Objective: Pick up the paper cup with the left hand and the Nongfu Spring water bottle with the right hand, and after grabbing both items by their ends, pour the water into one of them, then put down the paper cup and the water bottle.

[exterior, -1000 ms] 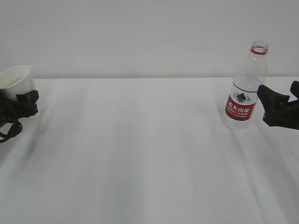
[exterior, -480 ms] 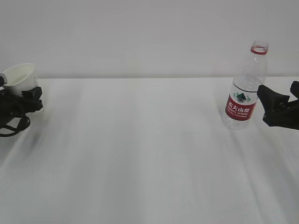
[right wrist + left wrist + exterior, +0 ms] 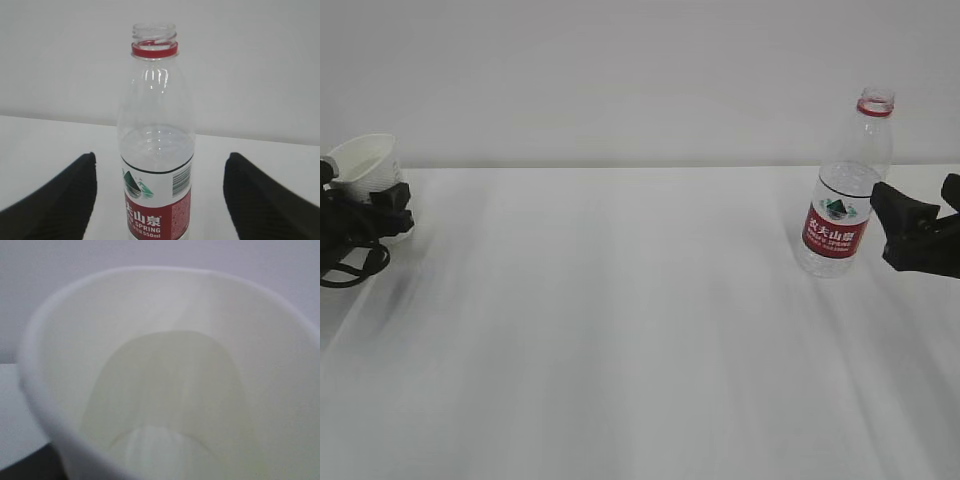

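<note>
Two grippers sat at opposite edges of the white table (image 3: pixel 640 330). At far left, the left gripper (image 3: pixel 365 215) clasped the cup (image 3: pixel 365 168) low on its body — the cup leaned, its cream mouth (image 3: pixel 170 390) filling the wrist view. At far right, the bottle (image 3: pixel 845 190) stood upright and uncapped, water (image 3: pixel 156 145) reaching about to the top of its red label. The right gripper (image 3: pixel 160 200) had its jaws spread wide — one dark finger (image 3: pixel 55 195) on each side of the bottle, neither touching it.
</note>
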